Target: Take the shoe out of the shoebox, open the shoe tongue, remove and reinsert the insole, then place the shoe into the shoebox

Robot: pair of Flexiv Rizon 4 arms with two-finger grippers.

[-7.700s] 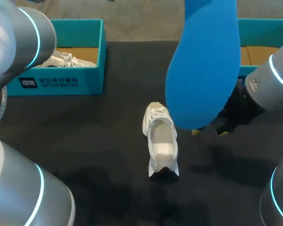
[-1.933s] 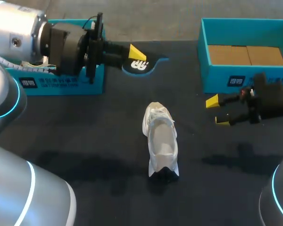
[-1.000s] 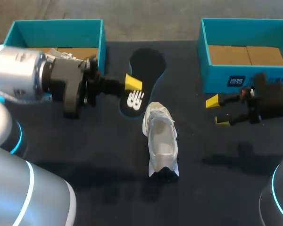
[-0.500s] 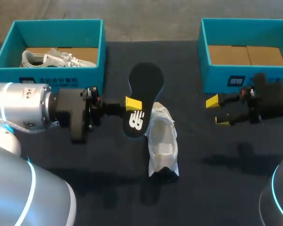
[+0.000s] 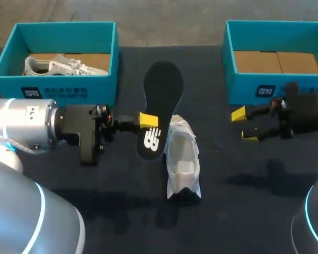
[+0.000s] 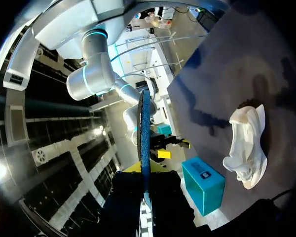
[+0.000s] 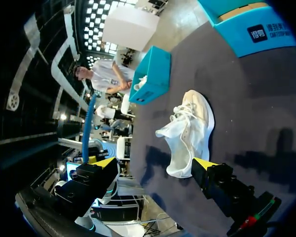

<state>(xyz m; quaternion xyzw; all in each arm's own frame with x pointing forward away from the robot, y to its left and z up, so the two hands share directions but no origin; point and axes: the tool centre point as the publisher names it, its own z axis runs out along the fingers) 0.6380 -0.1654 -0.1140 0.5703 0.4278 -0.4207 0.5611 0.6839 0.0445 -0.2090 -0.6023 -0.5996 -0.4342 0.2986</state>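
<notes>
A white shoe [image 5: 182,159] lies on the black table, its opening facing up; it also shows in the left wrist view [image 6: 247,147] and the right wrist view [image 7: 188,132]. My left gripper [image 5: 148,120] is shut on the insole [image 5: 160,103], which is black on top with a white logo. It holds the insole in the air just left of the shoe. From the wrist the insole [image 6: 144,131] shows edge-on and blue between the fingers. My right gripper [image 5: 244,125] stands open and empty to the shoe's right, in front of the right shoebox [image 5: 244,87].
The teal left shoebox [image 5: 63,92] at the back left holds another white shoe [image 5: 58,65]. The teal right shoebox at the back right shows only its cardboard floor. Bare table lies in front of the shoe and between the two boxes.
My left gripper has carried the insole from high above the table down to the left side of the shoe. The right gripper has risen a little and turned; the shoe has not moved.
</notes>
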